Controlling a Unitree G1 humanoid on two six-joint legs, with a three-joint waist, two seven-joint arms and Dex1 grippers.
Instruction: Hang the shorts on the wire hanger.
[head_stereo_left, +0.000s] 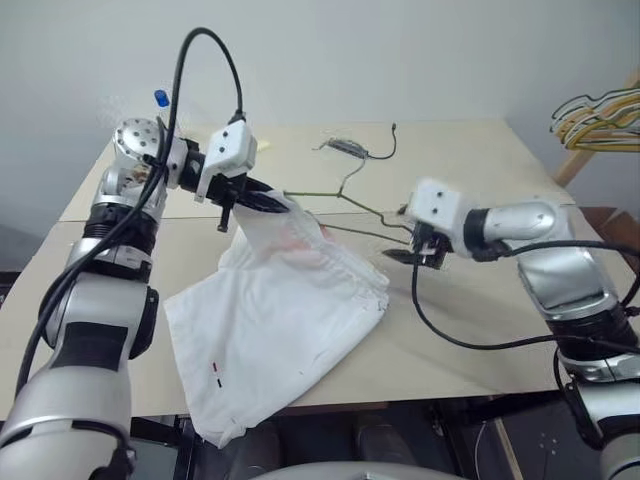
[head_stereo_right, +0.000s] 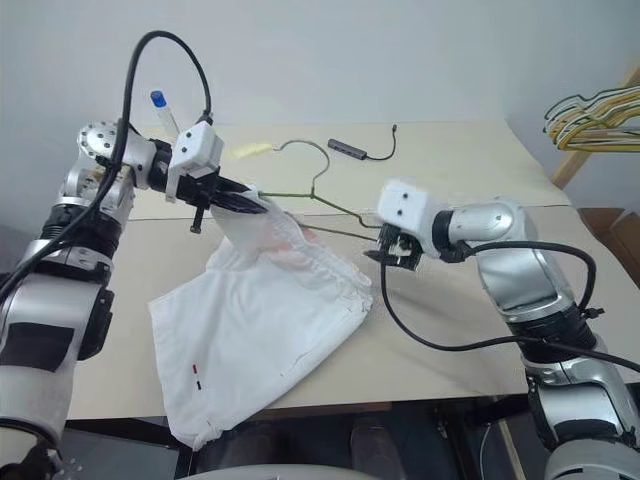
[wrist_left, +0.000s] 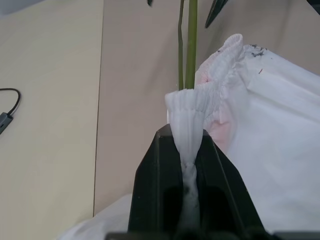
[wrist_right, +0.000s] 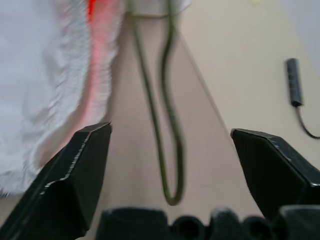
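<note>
Left eye view: left end effector (head_stereo_left: 262, 200), upper left of centre, clamped on gathered waistband of shorts (head_stereo_left: 275, 325), lifting that edge; rest of shorts spread on surface (head_stereo_left: 470, 160), lower centre. Wire hanger (head_stereo_left: 350, 205) at frame centre, one end inside waistband, hook toward far edge. Right end effector (wrist_right: 170, 150), right of centre, spread wide, holding nothing, near hanger's corner. Grey cable (head_stereo_left: 365, 150) behind hanger.

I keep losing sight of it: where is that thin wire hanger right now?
The wire hanger is held above the table between the two grippers; one end is tucked into the shorts by the left gripper, the other loops just before the open right gripper.
</note>
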